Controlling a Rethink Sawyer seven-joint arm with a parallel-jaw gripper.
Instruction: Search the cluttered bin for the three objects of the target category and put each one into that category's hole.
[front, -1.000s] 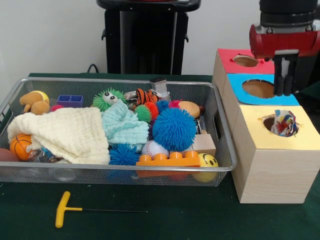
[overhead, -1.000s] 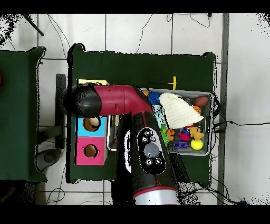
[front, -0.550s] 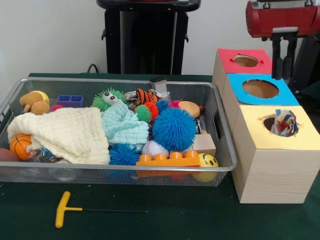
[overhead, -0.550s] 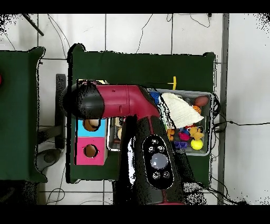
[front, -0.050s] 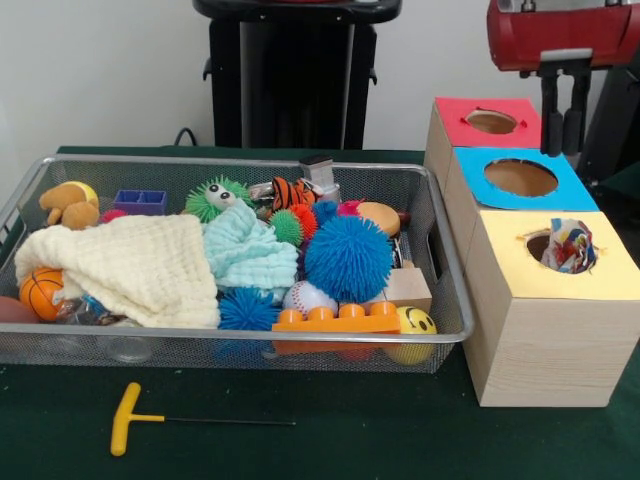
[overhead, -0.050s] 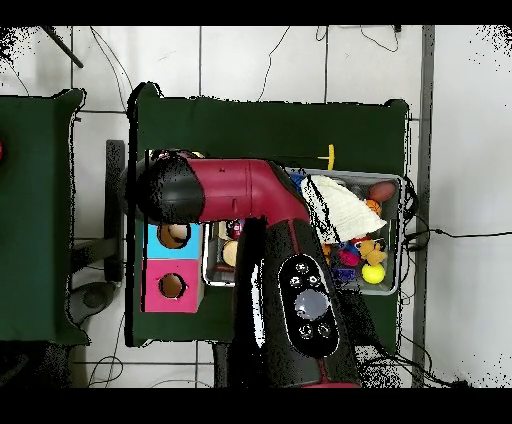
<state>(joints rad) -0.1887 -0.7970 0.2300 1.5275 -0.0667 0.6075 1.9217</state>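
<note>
My gripper (front, -0.050s: 561, 150) hangs high at the right, above the yellow box. Its fingers (front, -0.050s: 549, 120) are closed with nothing between them. A multi-coloured fabric toy (front, -0.050s: 568, 246) sits wedged in the hole of the yellow box (front, -0.050s: 600, 275). The wire bin (front, -0.050s: 240, 163) at the left holds a big blue spiky ball (front, -0.050s: 348, 257), a cream cloth (front, -0.050s: 140, 265), a pale teal cloth (front, -0.050s: 245, 250), a baseball (front, -0.050s: 308, 296) and several other toys. In the overhead view the red arm (overhead, -0.050s: 230, 192) hides the gripper.
A yellow T-handled tool (front, -0.050s: 130, 418) lies on the green table in front of the bin. An orange brick (front, -0.050s: 337, 320), a smiley ball (front, -0.050s: 413, 325) and a wooden block (front, -0.050s: 407, 287) crowd the bin's right front corner. A black stand (front, -0.050s: 292, 75) rises behind the bin.
The gripper has risen from lower above the yellow box to well above the boxes and drifted slightly left. The fabric toy stays in the yellow hole.
</note>
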